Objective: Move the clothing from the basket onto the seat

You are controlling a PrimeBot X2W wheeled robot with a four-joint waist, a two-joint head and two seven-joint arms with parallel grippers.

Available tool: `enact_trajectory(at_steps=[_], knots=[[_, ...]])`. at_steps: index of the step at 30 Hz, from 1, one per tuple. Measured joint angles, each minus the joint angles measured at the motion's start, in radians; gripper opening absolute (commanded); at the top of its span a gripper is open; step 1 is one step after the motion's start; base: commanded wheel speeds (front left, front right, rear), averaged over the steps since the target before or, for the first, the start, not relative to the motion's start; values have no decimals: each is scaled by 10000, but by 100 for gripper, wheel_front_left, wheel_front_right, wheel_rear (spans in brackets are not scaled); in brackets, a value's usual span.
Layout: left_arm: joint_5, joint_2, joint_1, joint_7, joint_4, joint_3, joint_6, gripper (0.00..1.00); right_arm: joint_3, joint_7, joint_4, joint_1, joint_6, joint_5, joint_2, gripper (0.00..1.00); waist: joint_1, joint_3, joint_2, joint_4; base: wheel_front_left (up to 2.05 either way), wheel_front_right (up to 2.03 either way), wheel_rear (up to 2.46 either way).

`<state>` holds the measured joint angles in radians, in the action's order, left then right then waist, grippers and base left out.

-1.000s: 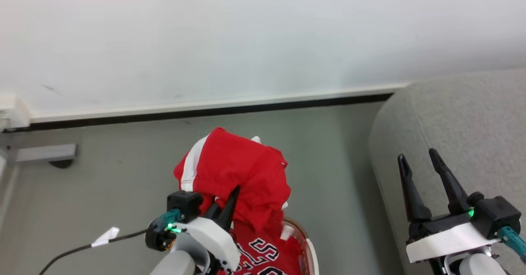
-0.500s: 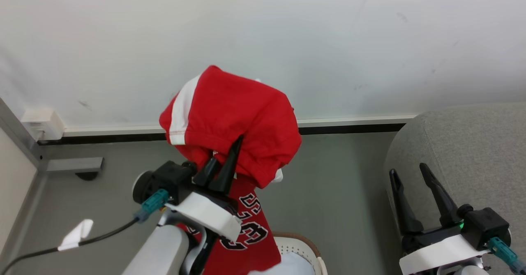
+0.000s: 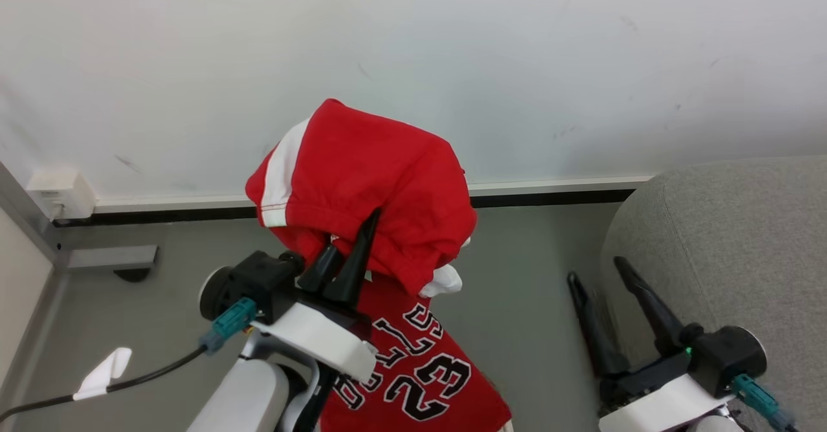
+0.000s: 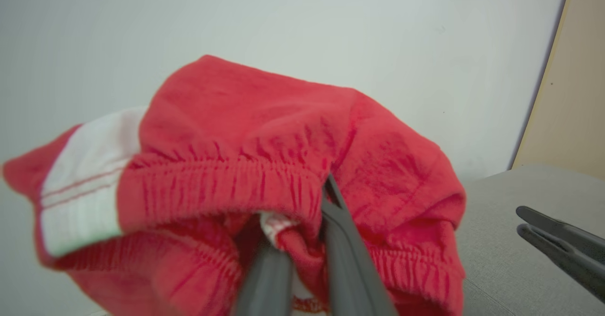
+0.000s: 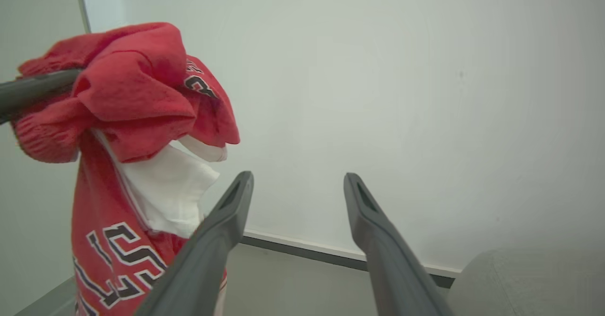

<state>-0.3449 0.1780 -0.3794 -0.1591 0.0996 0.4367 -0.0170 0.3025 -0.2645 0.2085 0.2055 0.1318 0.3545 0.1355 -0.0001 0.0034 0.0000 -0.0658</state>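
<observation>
Head view: my left gripper (image 3: 354, 232) clamps the clothing (image 3: 368, 174) left of the seat (image 3: 743, 238); left wrist view reveals the pinched waistband (image 4: 217, 183); my right gripper (image 3: 596, 269) gapes wide, empty.

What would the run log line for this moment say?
left hand: shut on clothing, held aloft | right hand: open, empty, by seat edge | clothing: bunched, lettered end hanging down
</observation>
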Motion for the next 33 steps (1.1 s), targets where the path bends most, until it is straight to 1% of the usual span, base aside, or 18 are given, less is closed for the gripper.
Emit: enact_trajectory(at_steps=[4,8,15,19,24,28,29,32,33], knots=[[-12,-6,-1,6,77,19,17,0,1143,0,-167,412,0,-35,476,100,0,77,0,-22,0,0,0],[-59,-67,-31,10,150,138,13,0,2054,0,-96,866,0,-140,851,100,0,149,0,11,0,0,0],[-105,-211,-104,81,445,395,-58,0,3425,0,92,1850,0,-422,965,100,0,169,0,223,0,0,0],[-105,-359,-185,90,629,642,-184,0,3774,-2,483,2458,0,-621,813,100,0,165,0,412,0,0,0],[-104,-525,-263,96,941,1047,-328,0,4245,-2,1471,3123,0,-817,704,100,2,185,0,699,0,0,0],[-102,-717,-325,94,1212,1425,-445,0,4477,-2,2163,3509,0,-740,606,100,1,201,0,979,0,0,0],[-100,-798,-336,86,1350,1639,-504,0,4516,-2,2405,3606,0,-616,573,100,2,197,0,1136,0,0,0],[-100,-890,-354,69,1484,1833,-533,0,4521,-2,2529,3716,0,-531,548,100,2,190,0,1301,0,0,0],[-100,-959,-365,12,1593,1977,-545,0,4556,-4,2717,3734,0,-460,548,100,1,175,0,1452,0,0,0]])
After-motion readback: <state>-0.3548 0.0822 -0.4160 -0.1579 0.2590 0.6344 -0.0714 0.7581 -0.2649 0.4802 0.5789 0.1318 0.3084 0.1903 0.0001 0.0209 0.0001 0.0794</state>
